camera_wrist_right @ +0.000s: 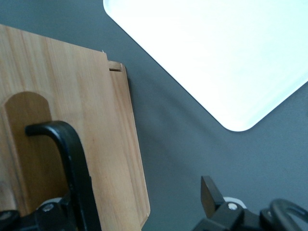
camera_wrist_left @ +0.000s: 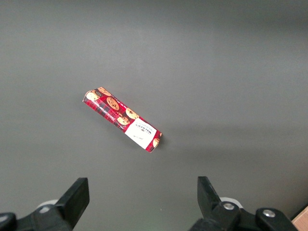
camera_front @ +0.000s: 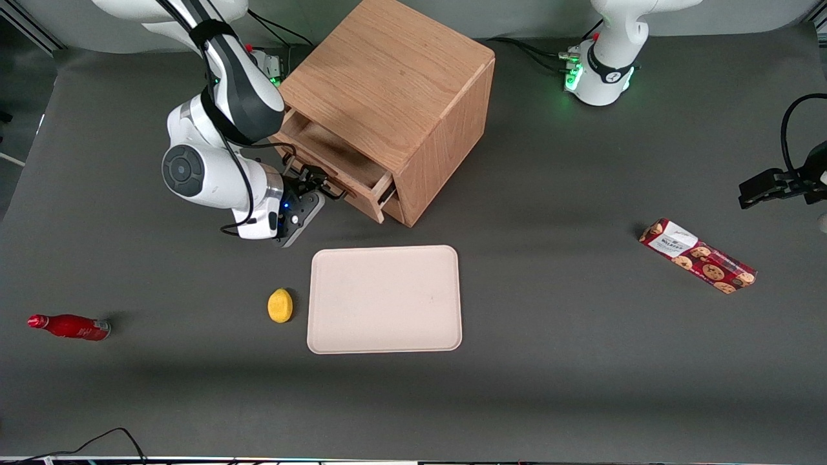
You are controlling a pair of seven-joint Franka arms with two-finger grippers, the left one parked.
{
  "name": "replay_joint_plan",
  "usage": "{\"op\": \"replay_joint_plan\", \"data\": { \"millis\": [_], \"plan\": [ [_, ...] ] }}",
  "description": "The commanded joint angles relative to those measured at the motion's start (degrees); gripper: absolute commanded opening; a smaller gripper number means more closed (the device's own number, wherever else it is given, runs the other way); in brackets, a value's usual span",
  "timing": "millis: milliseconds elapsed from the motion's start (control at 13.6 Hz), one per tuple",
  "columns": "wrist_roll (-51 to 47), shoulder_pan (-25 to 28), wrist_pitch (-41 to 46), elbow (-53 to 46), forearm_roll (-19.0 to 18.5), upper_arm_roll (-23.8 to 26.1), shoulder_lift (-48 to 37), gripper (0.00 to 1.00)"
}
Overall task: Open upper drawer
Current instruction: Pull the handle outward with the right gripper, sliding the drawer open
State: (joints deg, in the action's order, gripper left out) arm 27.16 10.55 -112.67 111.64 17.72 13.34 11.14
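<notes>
— Which step are you at?

— The oak-wood upper drawer [camera_front: 336, 161] of the cube-shaped cabinet [camera_front: 394, 90] stands partly pulled out. My black two-finger gripper [camera_front: 321, 183] is at its thin black bar handle [camera_wrist_right: 67, 163]; the jaws look spread, one finger beside the bar, not pinching it.

— And next?

— I judge either a further straight pull or a release.

— Is there room?

— The beige rectangular tray [camera_front: 385, 299] lies near, in front of the drawer, nearer the front camera. The yellow lemon [camera_front: 280, 305] lies just beside it.
</notes>
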Motion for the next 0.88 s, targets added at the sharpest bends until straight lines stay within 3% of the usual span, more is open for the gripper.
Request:
{"op": "replay_joint_plan", "data": {
  "millis": [0,810],
  "plan": [
    [1.32,-0.27,-0.09,-2.56,-1.27,-0.77,1.69,1.0],
    [3.51,-0.8,-0.09,-8.28,-4.8,-4.02,5.47,1.0]
  ]
}}
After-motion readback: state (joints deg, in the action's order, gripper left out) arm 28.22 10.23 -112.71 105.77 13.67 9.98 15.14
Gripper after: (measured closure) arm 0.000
